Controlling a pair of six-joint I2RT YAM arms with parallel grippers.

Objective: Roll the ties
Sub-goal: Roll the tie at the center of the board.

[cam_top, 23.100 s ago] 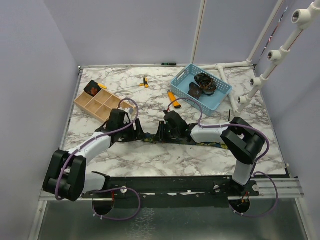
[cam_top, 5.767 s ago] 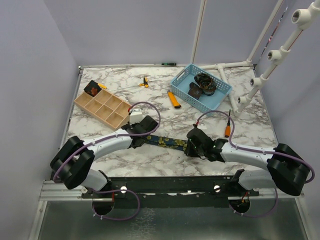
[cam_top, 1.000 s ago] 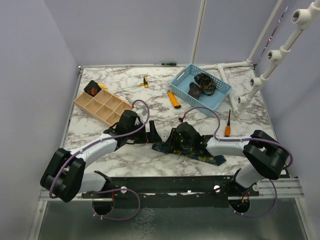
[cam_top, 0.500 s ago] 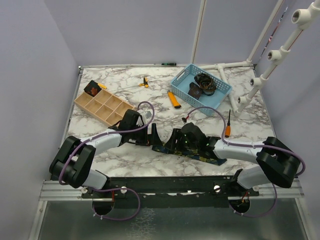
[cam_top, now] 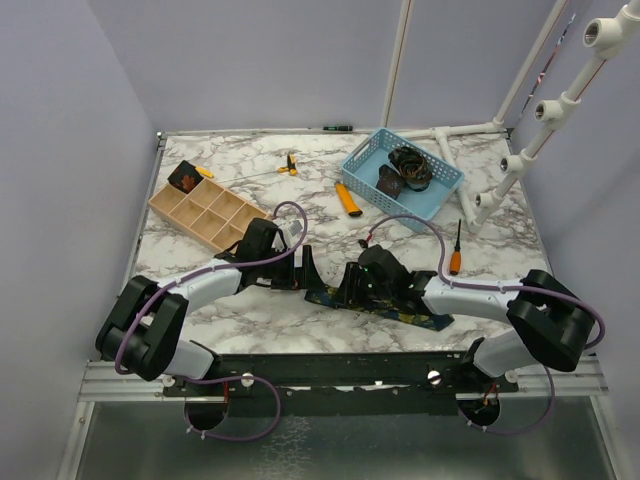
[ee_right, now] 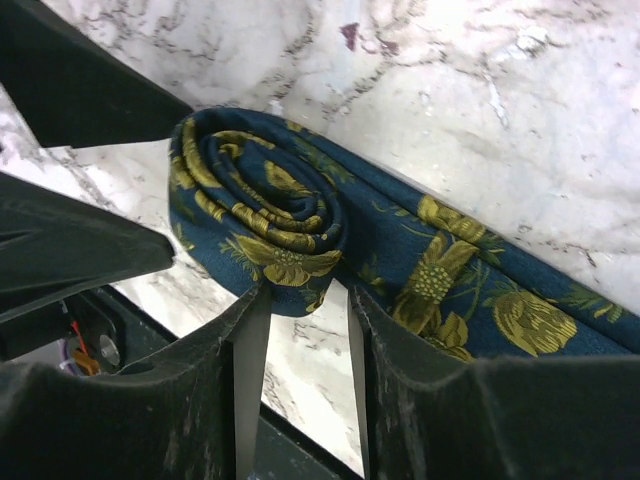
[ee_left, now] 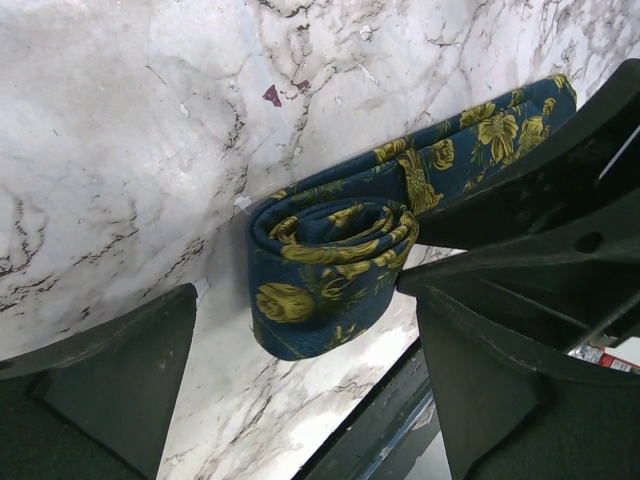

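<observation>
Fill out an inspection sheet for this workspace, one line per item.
Surface: marble table, bare near the front edge.
Job's things: navy floral tie partly rolled, its tail flat on the table; dark ties in the blue basket.
Clutter: wooden divider tray with a dark item in a corner compartment; orange-handled tools lying loose.
Grippers: left gripper open, one finger on either side of the roll; right gripper has its tips at the roll, grip cannot be told.
Cables: purple cables arch over both arms.
Surroundings: lilac walls; white pipe frame at the right.
</observation>
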